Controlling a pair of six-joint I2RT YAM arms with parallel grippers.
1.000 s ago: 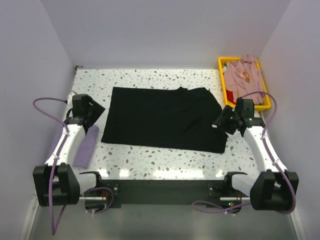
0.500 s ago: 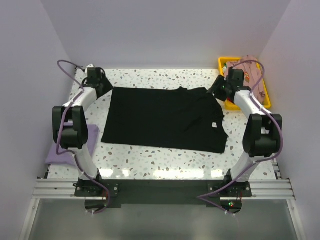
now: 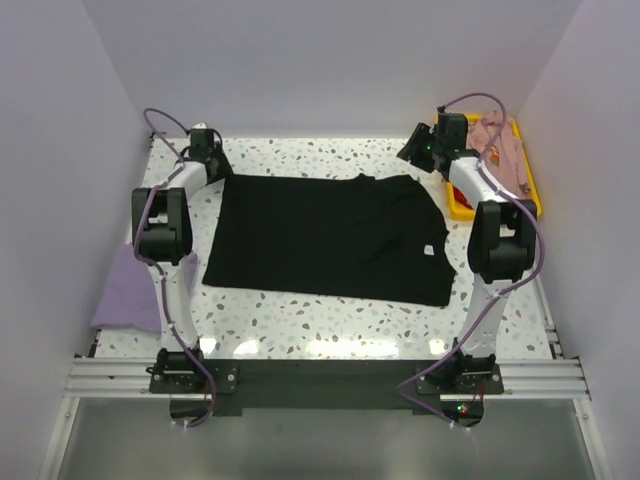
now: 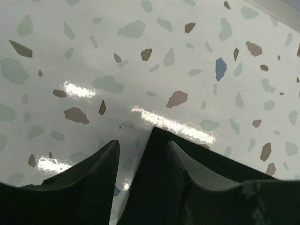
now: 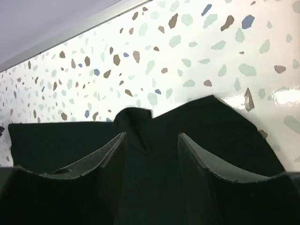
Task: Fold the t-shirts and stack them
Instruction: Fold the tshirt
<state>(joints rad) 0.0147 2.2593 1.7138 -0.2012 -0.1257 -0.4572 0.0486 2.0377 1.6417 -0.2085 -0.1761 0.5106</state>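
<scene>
While black shirt (image 3: 330, 235) lies flat mid-desk (image 3: 300, 310), left pincer (image 3: 215, 165) hangs spread at far left corner, right pincer (image 3: 415, 152) spread by far right corner. Likely best: pinch both corners alike, lift together, fold toward near hem.

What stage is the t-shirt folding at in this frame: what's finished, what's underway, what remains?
Done: the lavender tee looks folded at the left of the table. In hand: the black t-shirt lies spread flat, and the left gripper and right gripper hover open at its far edge, with no grip visible. Left: folding the black one and the pink tee heaped in the yellow bin, then stacking.
</scene>
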